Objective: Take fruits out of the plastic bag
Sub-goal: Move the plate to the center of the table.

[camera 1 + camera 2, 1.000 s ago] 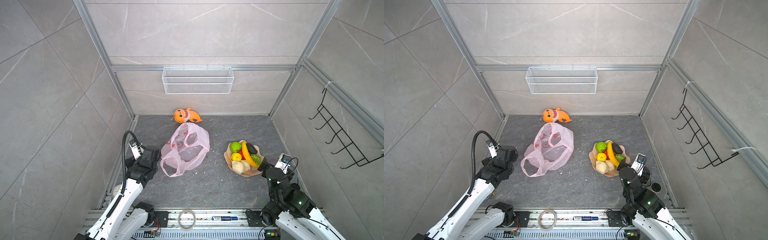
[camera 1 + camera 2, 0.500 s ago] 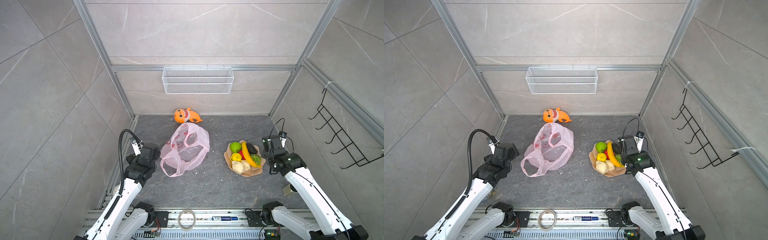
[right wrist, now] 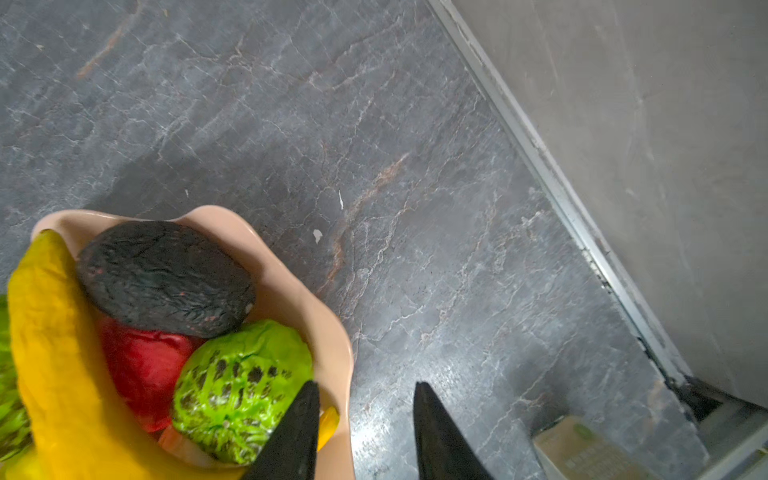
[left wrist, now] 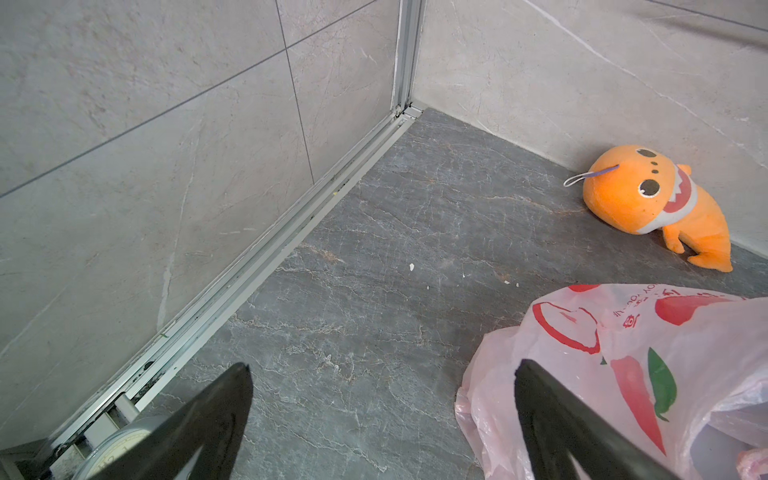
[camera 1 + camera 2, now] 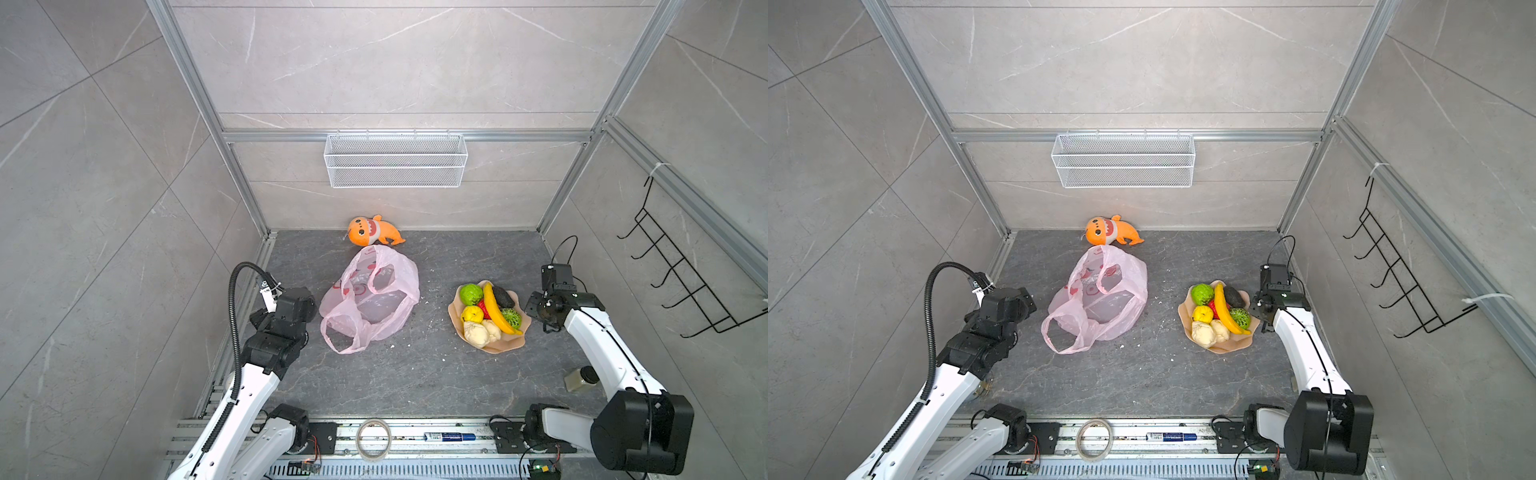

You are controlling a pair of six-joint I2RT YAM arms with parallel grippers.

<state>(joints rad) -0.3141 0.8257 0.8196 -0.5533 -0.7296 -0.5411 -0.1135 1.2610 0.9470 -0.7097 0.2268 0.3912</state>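
fruits (image 5: 490,311) piled on plate (image 5: 505,347); plastic bag (image 5: 370,299) looks puffed up. bag just beside left gripper (image 4: 384,365), nearer arm, fingers wide, empty. right gripper (image 3: 365,383) narrow, empty, astride plate rim, well apart from bag.

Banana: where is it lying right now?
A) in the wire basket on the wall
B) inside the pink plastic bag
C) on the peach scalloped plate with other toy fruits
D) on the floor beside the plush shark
C: in both top views the banana lies across the peach scalloped plate, next to the dark avocado and well apart from the pink plastic bag.
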